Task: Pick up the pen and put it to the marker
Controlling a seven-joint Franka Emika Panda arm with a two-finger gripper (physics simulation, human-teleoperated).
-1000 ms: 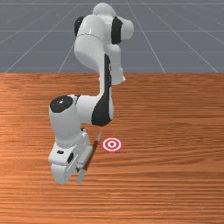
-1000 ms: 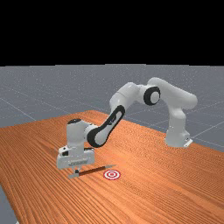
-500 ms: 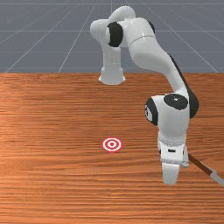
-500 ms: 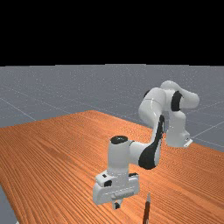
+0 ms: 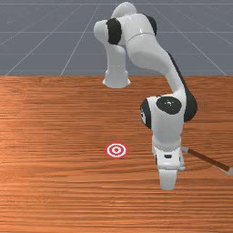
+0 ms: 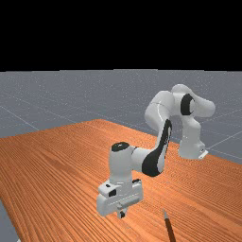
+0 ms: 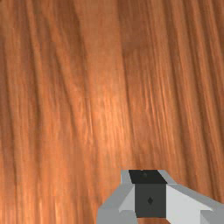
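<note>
Fingers [image 7: 158, 201] closed, empty. Pen [image 5: 207, 159] lies on the bench [image 5: 54, 191], beyond them toward the front view's right. Grasping step: open, align above pen, descend; marker [image 5: 116, 150] placement follows.

From where I'm standing, I count one Panda arm [image 5: 146, 49], one gripper [image 6: 122, 215] with two fingers [image 7: 188, 204], one pen [image 5: 207, 159], one red-and-white bullseye marker [image 5: 116, 150] and one wooden table [image 5: 54, 191].
</note>
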